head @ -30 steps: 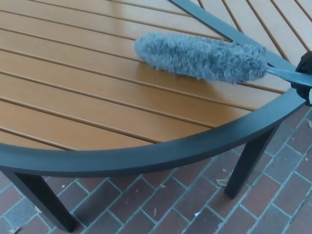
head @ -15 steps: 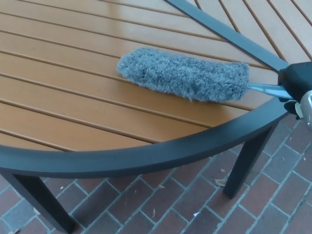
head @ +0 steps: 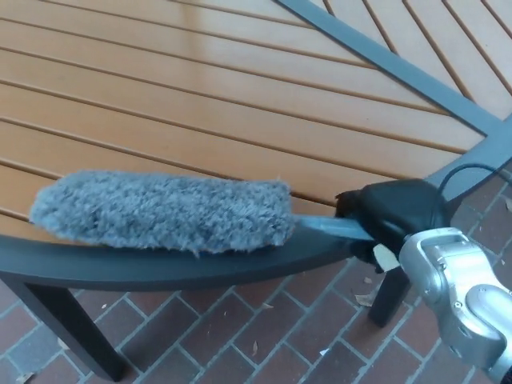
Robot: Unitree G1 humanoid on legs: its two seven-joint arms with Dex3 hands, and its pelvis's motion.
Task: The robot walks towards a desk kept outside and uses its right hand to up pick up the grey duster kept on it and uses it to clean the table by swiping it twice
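The grey fluffy duster lies flat along the near edge of the wooden slatted table, its head partly over the dark metal rim. Its pale blue handle runs right into my right hand, which is shut on it just past the rim. The silver forearm comes in from the lower right. My left hand does not show.
A dark metal crossbar runs diagonally over the tabletop at the upper right. Two dark table legs stand on a red brick pavement strewn with a few dry leaves.
My right hand has swept the duster left and toward me, from the table's right middle down to the near rim. More of the hand and forearm has come into view.
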